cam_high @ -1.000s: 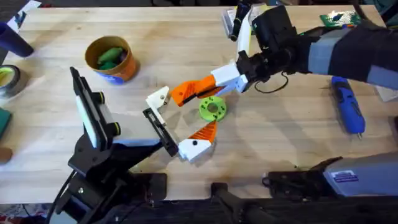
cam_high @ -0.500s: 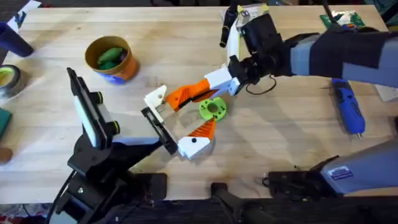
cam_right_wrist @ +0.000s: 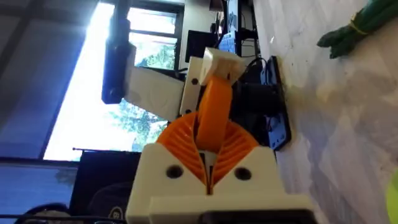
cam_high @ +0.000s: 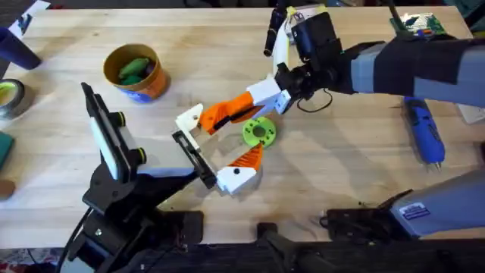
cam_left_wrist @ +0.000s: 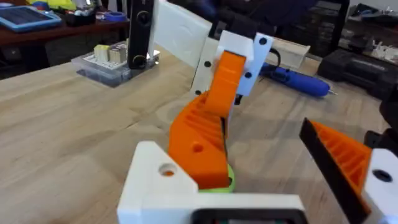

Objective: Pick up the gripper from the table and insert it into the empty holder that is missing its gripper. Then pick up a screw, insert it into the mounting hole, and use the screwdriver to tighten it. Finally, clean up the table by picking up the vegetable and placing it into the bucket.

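My right gripper (cam_high: 263, 100) is shut on the orange gripper finger (cam_high: 227, 112); its orange pads (cam_right_wrist: 239, 146) pinch the piece. The finger's wide end rests against the empty white holder (cam_high: 191, 121) on the black bar (cam_high: 194, 158); I cannot tell whether it is seated. The holder's mounting hole (cam_left_wrist: 166, 169) shows open. The bar is my left gripper (cam_high: 221, 149), open, with its other white block (cam_high: 235, 179) bearing an orange finger (cam_high: 251, 160). The blue screwdriver (cam_high: 423, 130) lies at the right. The yellow-orange bucket (cam_high: 155, 83) holds a green vegetable (cam_high: 133, 69). A screw is out of view.
A green disc (cam_high: 259, 131) lies under the held finger. A tape roll (cam_high: 9, 97) and a dark blue cup (cam_high: 17, 47) sit at the left edge. A green bundle (cam_right_wrist: 351, 28) lies on the tabletop. A circuit board (cam_high: 413, 23) is at the back right.
My right gripper has carried the orange finger leftward, bringing its end up to the empty holder. The left arm and the bar have stayed put.
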Tool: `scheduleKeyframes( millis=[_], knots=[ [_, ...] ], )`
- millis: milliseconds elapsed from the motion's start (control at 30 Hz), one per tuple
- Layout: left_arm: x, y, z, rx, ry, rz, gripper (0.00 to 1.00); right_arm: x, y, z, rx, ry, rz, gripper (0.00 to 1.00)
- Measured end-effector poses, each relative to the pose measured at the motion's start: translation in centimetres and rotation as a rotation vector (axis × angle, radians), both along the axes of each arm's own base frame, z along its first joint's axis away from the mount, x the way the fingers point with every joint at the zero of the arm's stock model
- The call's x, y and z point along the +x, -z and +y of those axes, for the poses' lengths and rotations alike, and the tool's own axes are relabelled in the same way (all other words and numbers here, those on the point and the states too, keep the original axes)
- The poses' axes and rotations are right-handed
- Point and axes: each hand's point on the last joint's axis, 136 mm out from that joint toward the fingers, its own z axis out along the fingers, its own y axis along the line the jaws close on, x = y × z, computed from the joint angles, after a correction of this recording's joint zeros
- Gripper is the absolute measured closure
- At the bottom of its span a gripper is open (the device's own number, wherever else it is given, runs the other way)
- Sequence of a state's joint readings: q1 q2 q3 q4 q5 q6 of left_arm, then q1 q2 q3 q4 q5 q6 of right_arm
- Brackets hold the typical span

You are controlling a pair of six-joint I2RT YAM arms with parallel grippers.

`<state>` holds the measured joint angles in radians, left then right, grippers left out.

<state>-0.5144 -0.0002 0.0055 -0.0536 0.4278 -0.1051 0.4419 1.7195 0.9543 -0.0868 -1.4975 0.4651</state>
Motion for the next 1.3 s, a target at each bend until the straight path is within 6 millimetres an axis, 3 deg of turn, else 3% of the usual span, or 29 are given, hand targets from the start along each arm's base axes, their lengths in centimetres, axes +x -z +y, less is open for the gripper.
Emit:
scheduleKeyframes(
  millis=[267, 567, 1300],
  knots=[
    [0.5, 0.1, 0.4, 0.001, -0.035, 0.004, 0.01, -0.2, 0.2, 0.8, -0.01, -0.009, -0.023, 0.992],
    [1.6, 0.2, 1.4, 0.0, -0.12, 0.012, 0.01, 1.0, 1.1, 2.1, 0.031, -0.038, -0.049, 0.992],
    [0.9, 0.1, 0.7, -0.003, -0.066, 0.01, 0.01, 2.2, 1.2, 1.5, -0.006, 0.002, 0.019, 0.992]
  ],
)
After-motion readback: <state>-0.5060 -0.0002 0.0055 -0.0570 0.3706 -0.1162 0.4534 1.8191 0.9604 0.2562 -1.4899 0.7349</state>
